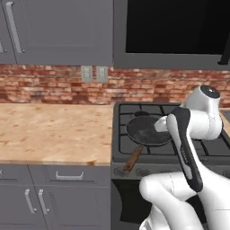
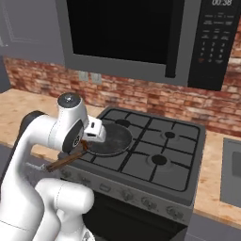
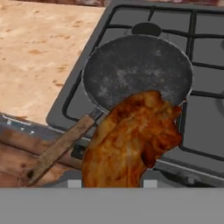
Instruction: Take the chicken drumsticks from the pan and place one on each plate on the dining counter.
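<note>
Pan (image 3: 138,70) on stove (image 3: 205,100) front-left burner, bare inside; jaws clamped on drumstick (image 3: 131,140) above pan's rim.

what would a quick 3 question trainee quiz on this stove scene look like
1. True or false: the pan sits on a front burner of the stove.
2. What is the claw holding above the pan's near rim?
A. a plate
B. a chicken drumstick
C. nothing
3. Fill in: the wall behind the worktop is red ____.

Key: 1 true, it is on a front burner. 2 B. 3 brick.
</note>
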